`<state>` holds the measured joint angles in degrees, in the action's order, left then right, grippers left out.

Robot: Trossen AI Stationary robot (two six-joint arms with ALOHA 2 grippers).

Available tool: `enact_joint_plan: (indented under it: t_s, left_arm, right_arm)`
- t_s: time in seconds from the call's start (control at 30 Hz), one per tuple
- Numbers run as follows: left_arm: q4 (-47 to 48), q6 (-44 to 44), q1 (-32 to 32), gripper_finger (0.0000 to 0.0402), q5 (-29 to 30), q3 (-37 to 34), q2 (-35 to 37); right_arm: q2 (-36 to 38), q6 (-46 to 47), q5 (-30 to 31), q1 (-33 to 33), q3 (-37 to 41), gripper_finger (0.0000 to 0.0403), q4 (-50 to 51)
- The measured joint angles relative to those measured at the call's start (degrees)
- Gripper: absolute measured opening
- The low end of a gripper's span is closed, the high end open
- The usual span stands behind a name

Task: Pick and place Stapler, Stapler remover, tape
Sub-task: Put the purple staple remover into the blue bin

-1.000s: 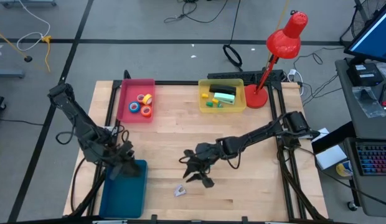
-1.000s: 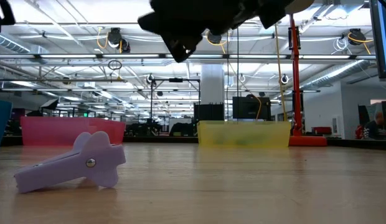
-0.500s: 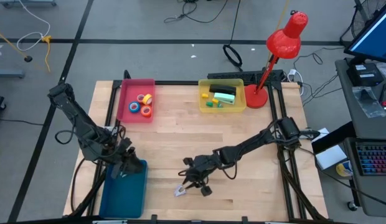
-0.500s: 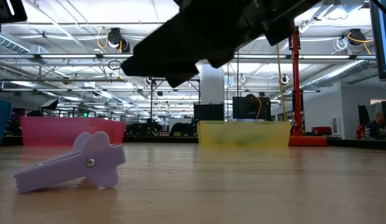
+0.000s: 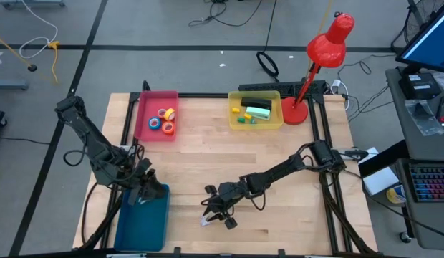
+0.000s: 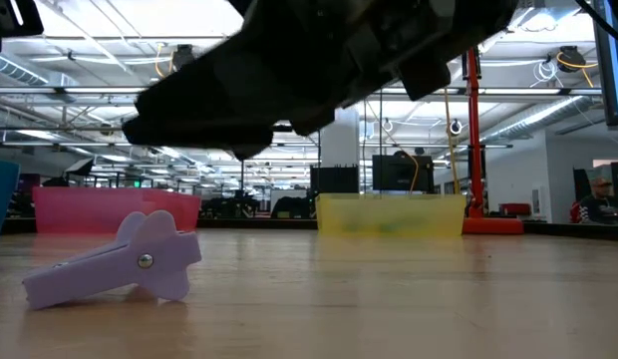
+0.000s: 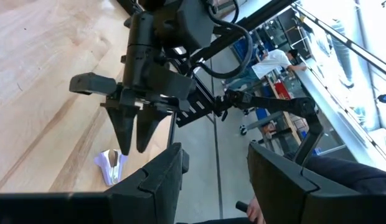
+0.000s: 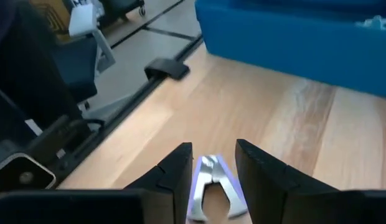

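High view: the right gripper (image 5: 216, 213) is low over the near middle of the table (image 5: 279, 158), right at the pale remover (image 5: 207, 221). The left gripper (image 5: 142, 188) waits over the far end of the blue bin (image 5: 143, 226) at the near left. The tape (image 5: 165, 120) lies in the pink bin (image 5: 156, 116) at the far left; the yellow bin (image 5: 255, 110) at far centre holds small blocks and a pale green thing. I see no stapler I can be sure of.

Low view: the lilac remover (image 6: 115, 261) lies flat on the wood, with the right gripper's dark body (image 6: 289, 70) hanging above it, apart from it.

Left wrist view: the left gripper (image 7: 211, 177) has its fingers parted with nothing between them. Across the table the right gripper (image 7: 134, 134) points down with its tips close together, just above the remover (image 7: 111, 167).

Right wrist view: the right gripper (image 8: 213, 177) is part open and empty, its fingers standing either side of the remover (image 8: 208, 183), not yet pinching it.

The step in hand looks like the pick of the remover. Next it likely needs a short drop, a close across the body, then a carry to a bin, probably the blue one.
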<state>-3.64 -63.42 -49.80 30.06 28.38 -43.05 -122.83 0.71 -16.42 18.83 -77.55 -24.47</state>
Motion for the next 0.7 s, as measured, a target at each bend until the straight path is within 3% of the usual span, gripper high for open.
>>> enact_joint_plan:
  t_s: [0.53,0.7]
  left_arm:
    - [2.1,0.2,0.0,0.0184,0.0,0.0,0.0]
    - [2.1,0.2,0.0,0.0184,0.0,0.0,0.0]
  right_arm:
    - [-3.0,0.4,-0.1,2.4,-0.3,0.0128,2.4]
    - [-3.4,-0.4,2.9,2.5,-0.3,0.0128,2.4]
